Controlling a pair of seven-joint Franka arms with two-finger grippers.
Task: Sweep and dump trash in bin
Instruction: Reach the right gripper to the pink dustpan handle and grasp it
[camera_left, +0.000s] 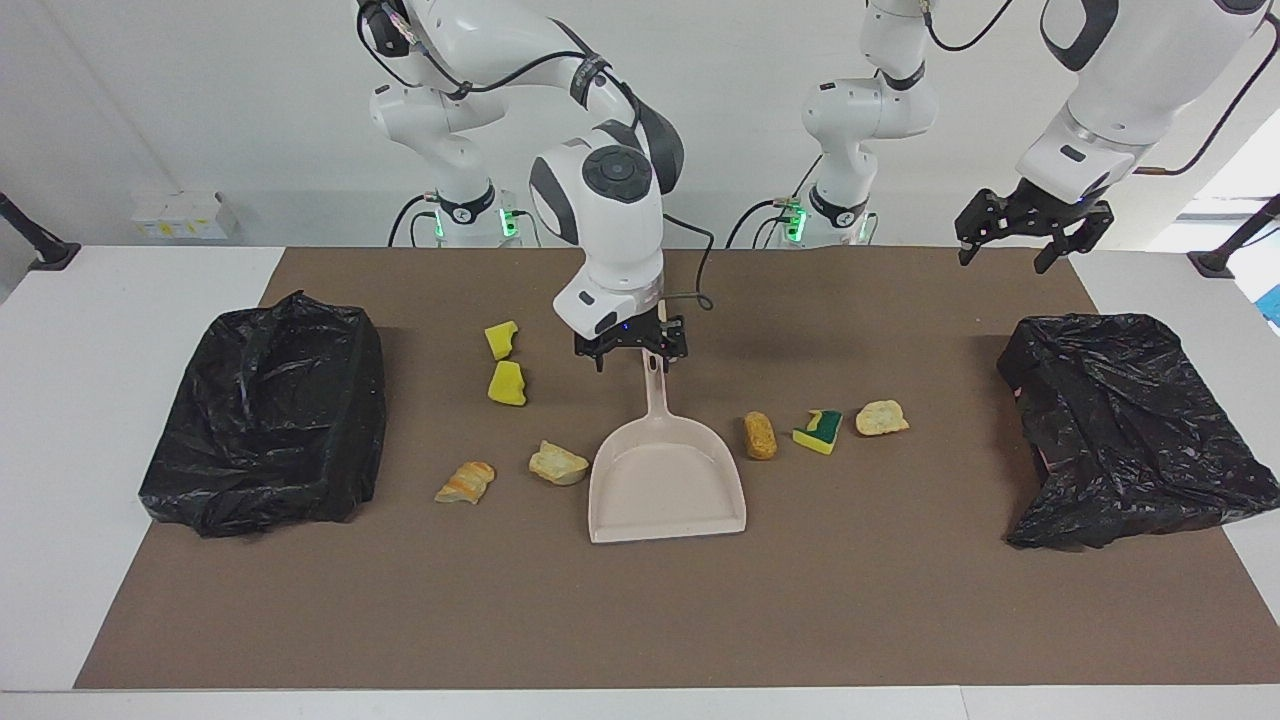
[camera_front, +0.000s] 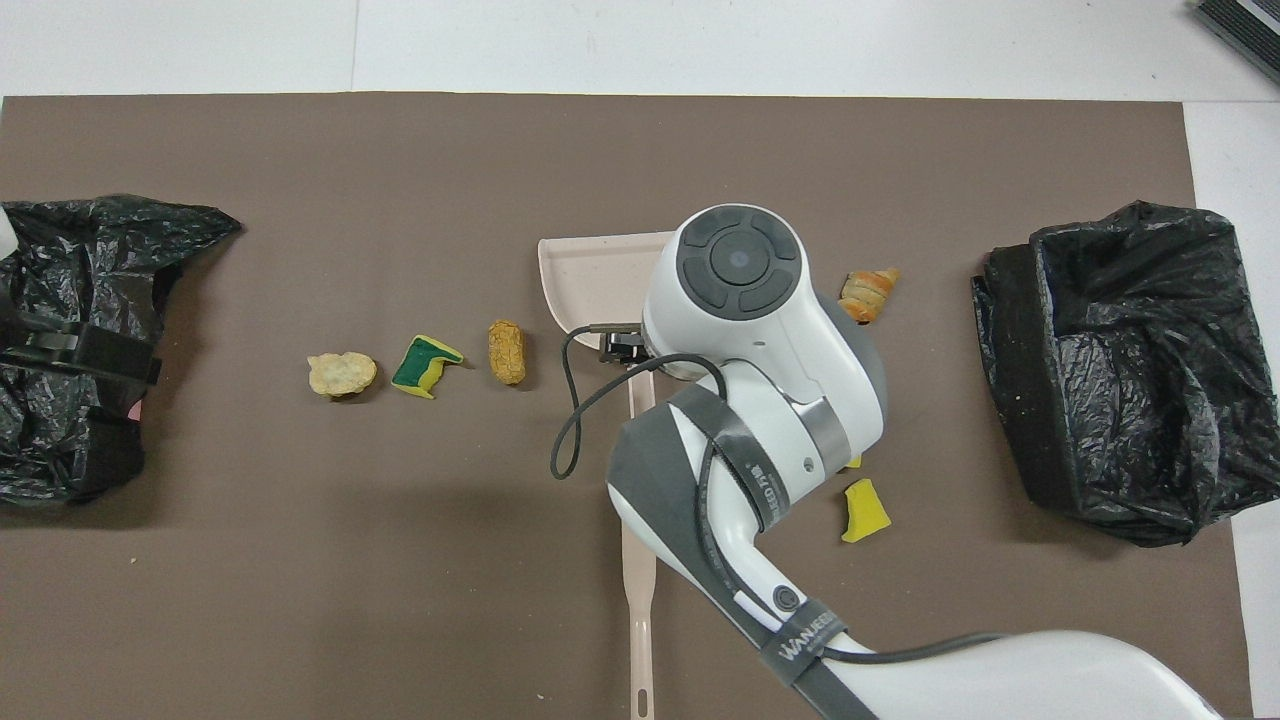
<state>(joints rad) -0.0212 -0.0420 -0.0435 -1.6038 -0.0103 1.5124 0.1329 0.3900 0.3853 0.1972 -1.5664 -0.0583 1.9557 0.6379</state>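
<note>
My right gripper (camera_left: 632, 353) was open well above the beige dustpan's (camera_left: 667, 485) handle, not pinching it. My left gripper (camera_left: 1030, 238) hung spread above the table's edge, near the black-bagged bin (camera_left: 1130, 440) at its end, the arm waiting. The trash lay scattered on the brown mat (camera_left: 640, 620) on both sides of the dustpan: yellow sponge chunks (camera_left: 507, 383), bread lumps (camera_left: 557, 464), a green-faced sponge (camera_left: 818, 430). Another bagged bin (camera_left: 265, 410) sat at the right arm's end.
</note>
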